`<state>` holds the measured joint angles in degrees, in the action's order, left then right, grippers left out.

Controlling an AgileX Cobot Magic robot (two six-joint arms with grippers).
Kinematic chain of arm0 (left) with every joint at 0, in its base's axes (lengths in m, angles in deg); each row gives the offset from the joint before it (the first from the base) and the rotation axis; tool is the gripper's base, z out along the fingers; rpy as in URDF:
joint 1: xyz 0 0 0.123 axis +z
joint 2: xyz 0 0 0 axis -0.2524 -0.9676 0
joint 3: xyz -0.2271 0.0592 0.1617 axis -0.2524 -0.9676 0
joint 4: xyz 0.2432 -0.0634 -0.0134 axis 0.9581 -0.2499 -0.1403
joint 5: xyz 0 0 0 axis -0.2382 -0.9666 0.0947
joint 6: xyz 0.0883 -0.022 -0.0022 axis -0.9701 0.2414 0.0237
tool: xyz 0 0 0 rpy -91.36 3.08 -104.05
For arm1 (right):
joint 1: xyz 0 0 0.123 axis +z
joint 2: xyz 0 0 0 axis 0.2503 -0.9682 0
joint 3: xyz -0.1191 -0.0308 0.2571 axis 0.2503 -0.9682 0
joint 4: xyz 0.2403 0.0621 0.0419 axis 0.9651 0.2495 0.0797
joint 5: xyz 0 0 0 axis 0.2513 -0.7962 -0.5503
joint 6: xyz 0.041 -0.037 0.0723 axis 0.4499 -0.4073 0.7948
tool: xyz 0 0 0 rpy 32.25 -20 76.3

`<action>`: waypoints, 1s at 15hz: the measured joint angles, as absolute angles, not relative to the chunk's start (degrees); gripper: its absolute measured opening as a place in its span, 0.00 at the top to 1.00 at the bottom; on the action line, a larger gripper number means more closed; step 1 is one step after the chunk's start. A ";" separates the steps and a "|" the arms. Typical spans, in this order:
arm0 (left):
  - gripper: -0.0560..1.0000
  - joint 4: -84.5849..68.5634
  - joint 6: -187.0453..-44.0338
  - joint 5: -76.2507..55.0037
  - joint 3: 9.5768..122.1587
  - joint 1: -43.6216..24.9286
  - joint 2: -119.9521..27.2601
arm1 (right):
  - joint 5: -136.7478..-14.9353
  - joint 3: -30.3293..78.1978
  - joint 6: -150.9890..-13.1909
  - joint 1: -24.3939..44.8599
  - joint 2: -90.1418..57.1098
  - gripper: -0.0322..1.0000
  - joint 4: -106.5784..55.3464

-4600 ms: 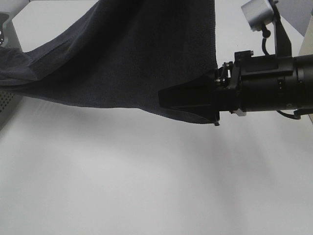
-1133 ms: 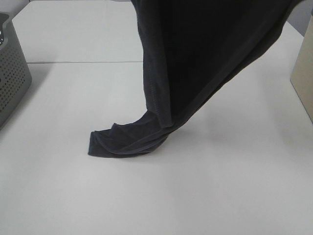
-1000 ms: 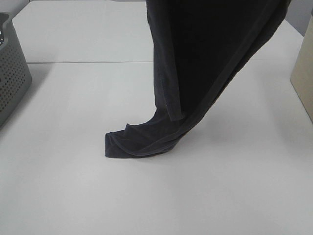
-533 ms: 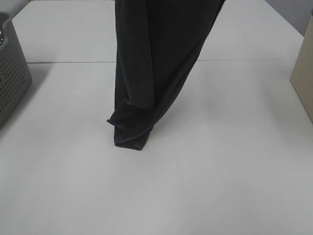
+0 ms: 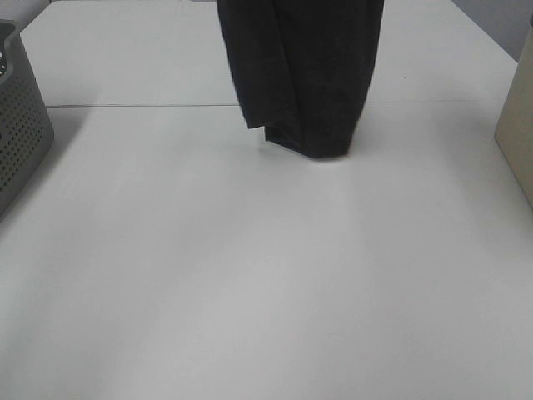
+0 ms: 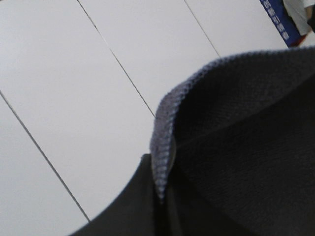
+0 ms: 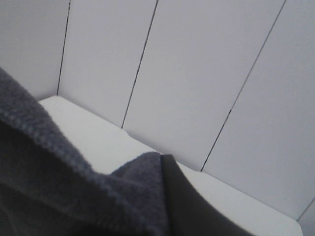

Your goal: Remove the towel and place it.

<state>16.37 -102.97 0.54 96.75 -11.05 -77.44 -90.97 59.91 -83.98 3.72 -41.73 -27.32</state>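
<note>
The towel (image 5: 304, 75), dark charcoal and floppy, hangs in folds from above the exterior high view's top edge. Its lower end sits near the table's seam line, and I cannot tell whether it touches the table. Both grippers are out of that view. In the left wrist view the towel's stitched hem (image 6: 165, 142) runs into my left gripper (image 6: 161, 194), which is shut on the cloth. In the right wrist view the towel (image 7: 59, 187) bunches against a smooth dark finger (image 7: 189, 201) of my right gripper (image 7: 165, 167), which is also shut on it.
A grey perforated basket (image 5: 21, 125) stands at the table's left edge. A beige box (image 5: 518, 125) stands at the right edge. The white table (image 5: 250, 292) spreads in front of the towel. Pale panelled walls fill the background of both wrist views.
The towel's lower end, folded on the table a second ago, has lifted and swung toward the far side. The cloth now hangs straighter and more gathered.
</note>
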 joint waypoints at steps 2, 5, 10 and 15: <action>0.95 16.43 -102.97 9.59 96.75 -10.54 -80.53 | -84.90 60.14 -85.53 3.72 -44.08 0.96 -24.80; 0.95 16.83 -103.02 18.36 96.75 -10.42 -83.34 | -78.54 60.14 -85.93 3.72 -45.85 0.96 -23.77; 0.95 16.43 -102.97 21.56 96.75 -6.98 -85.46 | -72.98 60.37 -86.16 3.72 -47.40 0.96 -23.43; 0.95 15.97 -102.97 25.06 97.15 -6.58 -87.87 | -68.34 60.37 -86.33 3.72 -50.32 0.96 -23.20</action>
